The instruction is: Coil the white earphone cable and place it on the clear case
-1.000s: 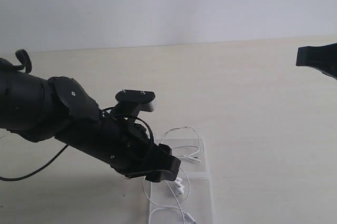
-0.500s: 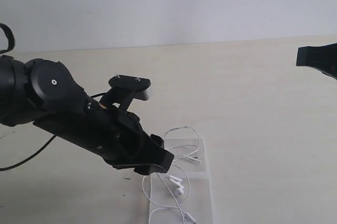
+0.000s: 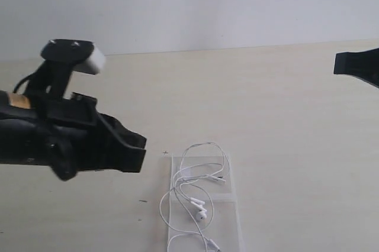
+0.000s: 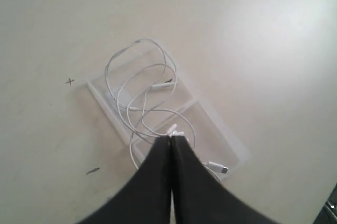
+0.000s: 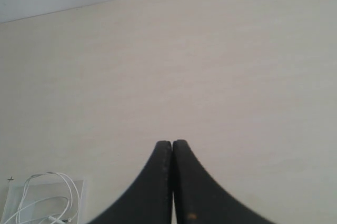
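The white earphone cable [image 3: 198, 184] lies in loose loops on the clear case [image 3: 233, 213] near the table's front edge. Its loops [image 4: 142, 90] spill a little over the case's rim [image 4: 102, 100]; the plug end [image 4: 220, 169] rests at one end. My left gripper [image 3: 139, 152] hangs above the table, to the left of the case and apart from it, jaws pressed together with nothing between them [image 4: 172, 139]. My right gripper [image 5: 172, 143] is shut and empty, high over bare table at the far right [image 3: 355, 65]. The cable's loops [image 5: 47, 195] show in a corner of the right wrist view.
A small pen-like cross mark [image 3: 166, 152] and a short dark streak [image 3: 143, 201] sit on the beige tabletop [image 3: 284, 122] near the case. A pale wall [image 3: 207, 3] rises behind the table's far edge.
My left arm has pulled back to the left and risen, off the case. The cable stays coiled on the case. The right gripper has not moved.
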Motion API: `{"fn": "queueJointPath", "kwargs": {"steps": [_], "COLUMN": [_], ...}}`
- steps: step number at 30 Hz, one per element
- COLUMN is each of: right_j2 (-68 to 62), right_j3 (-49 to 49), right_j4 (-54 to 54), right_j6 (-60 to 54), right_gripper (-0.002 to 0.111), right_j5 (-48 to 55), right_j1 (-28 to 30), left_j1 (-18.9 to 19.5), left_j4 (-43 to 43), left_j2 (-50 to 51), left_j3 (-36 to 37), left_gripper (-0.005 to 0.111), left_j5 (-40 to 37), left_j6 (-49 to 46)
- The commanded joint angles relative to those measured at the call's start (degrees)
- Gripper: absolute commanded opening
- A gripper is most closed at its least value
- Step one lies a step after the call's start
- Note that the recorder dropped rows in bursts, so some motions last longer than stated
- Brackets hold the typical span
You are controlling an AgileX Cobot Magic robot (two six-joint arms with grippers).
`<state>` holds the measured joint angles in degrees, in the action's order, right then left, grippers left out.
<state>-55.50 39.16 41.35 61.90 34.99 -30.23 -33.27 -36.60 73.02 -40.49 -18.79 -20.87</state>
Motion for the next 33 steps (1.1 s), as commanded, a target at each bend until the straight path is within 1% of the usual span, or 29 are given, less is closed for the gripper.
{"fn": "queueJointPath", "kwargs": {"steps": [1,5,8,13,18,24,26,28,33], "right_j2": [0.19,0.19,0.19,0.19,0.19,0.19,0.19,0.19,0.19], "right_j3": [0.11,0.11,0.11,0.11,0.11,0.11,0.11,0.11,0.11], "right_j4": [0.80,0.80,0.80,0.56,0.56,0.56,0.66,0.66,0.66], "right_j6": [-0.41,-0.41,-0.41,-0.41,-0.41,-0.41,-0.41,-0.41,-0.41], "right_gripper": [0.000,0.000,0.000,0.000,0.000,0.000,0.000,0.000,0.000], "right_j5": [-0.37,-0.37,-0.37,-0.37,-0.37,-0.37,-0.37,-0.37,-0.37], "right_j1": [0.28,0.28,0.28,0.28,0.28,0.28,0.28,0.28,0.28], "left_j1": [0.20,0.20,0.20,0.20,0.20,0.20,0.20,0.20,0.20], "left_j4": [-0.37,-2.52,-3.52,-4.30,-7.00,-9.61,-12.09,-14.99,-17.43], "left_j2": [-9.92,-17.10,-20.68,-24.24,-28.42,-34.43,-36.13,-37.34,-38.62], "left_j3": [2.92,3.16,3.16,3.16,3.68,7.39,8.98,10.73,13.60], "left_gripper": [0.000,0.000,0.000,0.000,0.000,0.000,0.000,0.000,0.000], "left_j5": [1.15,1.26,1.51,1.41,1.17,3.40,4.54,6.04,8.46], "left_j6": [0.44,0.44,0.44,0.44,0.32,0.10,0.10,0.10,0.10]}}
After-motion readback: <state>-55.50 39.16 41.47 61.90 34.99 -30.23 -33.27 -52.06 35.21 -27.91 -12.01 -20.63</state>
